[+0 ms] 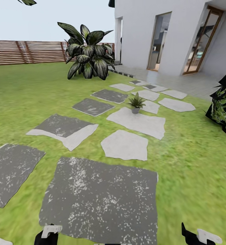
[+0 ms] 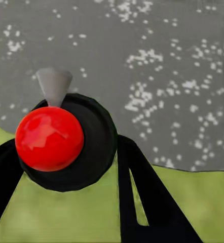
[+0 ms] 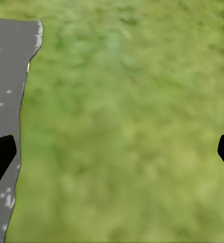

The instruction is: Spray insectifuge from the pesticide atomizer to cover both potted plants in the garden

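One potted plant (image 1: 136,102), a small green rosette in a tiny grey pot, stands on a pale stepping stone (image 1: 137,122) in the middle distance. The second potted plant is out of view. My left gripper (image 2: 66,152) is shut on the pesticide atomizer (image 2: 66,136), seen from above with its red spot, dark round body and grey nozzle. In the head view a white piece of my left gripper pokes up at the bottom edge. My right gripper (image 3: 112,154) hangs open over grass, its black fingers (image 3: 0,158) far apart; it also shows in the head view (image 1: 198,237).
Grey stepping stones (image 1: 99,197) cross the lawn (image 1: 194,163) toward the house (image 1: 143,30). A big striped-leaf shrub (image 1: 88,54) stands at the back by the wooden slat fence (image 1: 24,51). A dark bush (image 1: 225,102) sits at the right.
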### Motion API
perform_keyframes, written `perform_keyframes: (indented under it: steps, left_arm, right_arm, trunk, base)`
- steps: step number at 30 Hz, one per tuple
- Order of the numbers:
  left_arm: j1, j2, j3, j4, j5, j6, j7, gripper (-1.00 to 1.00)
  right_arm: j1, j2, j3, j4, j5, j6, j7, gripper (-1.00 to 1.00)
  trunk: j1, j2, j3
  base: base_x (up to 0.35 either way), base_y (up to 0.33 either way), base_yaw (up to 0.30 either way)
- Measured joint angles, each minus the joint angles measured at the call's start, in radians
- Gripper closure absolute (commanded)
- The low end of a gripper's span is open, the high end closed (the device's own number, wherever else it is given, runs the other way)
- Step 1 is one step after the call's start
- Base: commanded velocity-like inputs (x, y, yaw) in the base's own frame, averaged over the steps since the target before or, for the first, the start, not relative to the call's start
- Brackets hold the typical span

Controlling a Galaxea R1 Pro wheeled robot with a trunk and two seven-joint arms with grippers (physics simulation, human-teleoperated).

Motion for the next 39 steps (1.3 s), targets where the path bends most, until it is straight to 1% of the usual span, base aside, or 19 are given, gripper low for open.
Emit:
perform_keyframes:
  steps: [8, 12, 15, 16, 20, 23, 27, 32, 39]
  left_arm:
    - [0.0, 0.0, 0.0, 0.0, 0.0, -0.001, 0.0, 1.0]
    - [0.0, 0.0, 0.0, 0.001, 0.0, -0.001, 0.0, 1.0]
    - [0.0, 0.0, 0.0, 0.003, 0.0, -0.001, 0.0, 1.0]
    - [0.001, 0.0, 0.0, 0.003, 0.0, -0.001, 0.0, 1.0]
    - [0.0, -0.001, 0.0, 0.003, 0.0, -0.001, 0.0, 1.0]
    - [0.0, -0.001, 0.0, 0.003, 0.0, -0.001, 0.0, 1.0]
    - [0.0, -0.001, 0.0, 0.003, 0.0, -0.002, 0.0, 1.0]
    - [0.001, -0.001, 0.0, 0.003, 0.0, -0.002, 0.0, 1.0]
    - [0.0, 0.0, 0.0, 0.002, 0.0, -0.002, 0.0, 1.0]
  right_arm:
    - [0.0, 0.0, 0.001, 0.008, 0.0, 0.0, -0.001, -1.0]
    - [0.0, -0.004, -0.001, 0.087, 0.001, -0.005, -0.001, -1.0]
    - [0.0, -0.005, 0.0, 0.116, 0.002, -0.012, -0.001, -1.0]
    - [0.002, -0.005, 0.0, 0.124, 0.002, -0.022, -0.002, -1.0]
    - [0.017, -0.006, 0.0, 0.197, 0.004, -0.139, -0.002, -1.0]
    - [0.021, -0.006, 0.0, 0.227, 0.004, -0.183, -0.002, -1.0]
    - [0.022, -0.006, 0.0, 0.267, 0.003, -0.193, -0.003, -1.0]
    - [0.022, -0.004, 0.001, 0.36, 0.004, -0.195, -0.004, -1.0]
    - [0.022, -0.001, 0.0, 0.375, 0.004, -0.193, -0.004, -1.0]
  trunk:
    - [0.0, 0.0, 0.001]
    - [0.0, 0.0, 0.001]
    - [0.0, 0.0, 0.001]
    - [0.0, 0.0, 0.002]
    - [0.0, 0.0, 0.003]
    - [0.0, 0.0, 0.005]
    - [0.0, 0.0, 0.005]
    - [0.0, 0.0, 0.005]
    - [0.0, 0.0, 0.005]
  base:
    - [0.335, 0.006, -0.299]
    - [0.337, 0.0, -0.299]
    - [0.337, 0.0, -0.299]
    - [0.337, 0.0, -0.299]
    - [0.337, 0.0, -0.299]
    - [0.337, 0.0, -0.261]
    - [0.337, 0.0, -0.067]
    - [0.337, 0.0, -0.008]
    - [0.337, 0.0, 0.0]
